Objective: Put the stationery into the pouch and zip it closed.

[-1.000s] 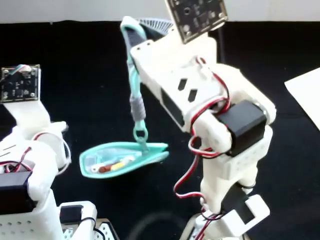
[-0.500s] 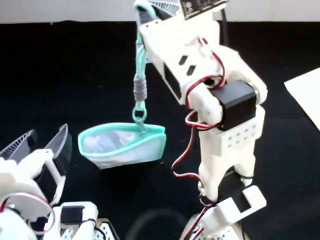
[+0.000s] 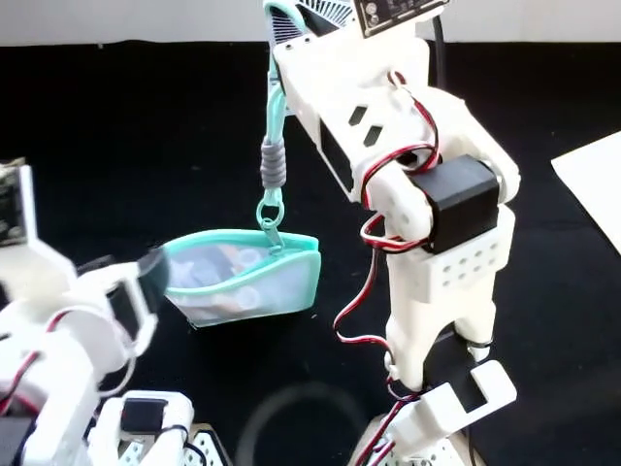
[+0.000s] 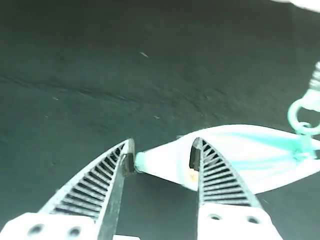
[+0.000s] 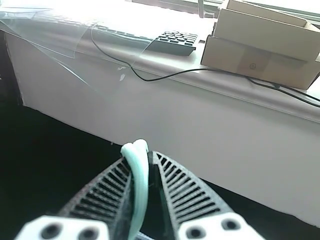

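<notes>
A teal pouch [image 3: 243, 280] hangs in the air by its strap [image 3: 275, 116], mouth upward, with pale stationery shapes dimly visible through its side. At the top of the high view my right gripper [image 3: 291, 15] holds the strap; the right wrist view shows this gripper [image 5: 141, 160] shut on the strap's teal loop [image 5: 140, 172]. My left gripper [image 3: 150, 277] is at the pouch's left end. In the left wrist view it [image 4: 162, 150] stands open, its fingers either side of the tip of the pouch [image 4: 240, 155]. The strap ring [image 4: 302, 112] shows beyond.
A black cloth covers the table [image 3: 116, 126]. A white sheet of paper [image 3: 594, 180] lies at the right edge. Beyond the table, a white desk carries a keyboard [image 5: 172, 42] and cardboard boxes [image 5: 265, 37].
The right gripper has lifted the pouch by its strap, off the table and upright. The left arm swung up and brought its open gripper to the pouch's left end.
</notes>
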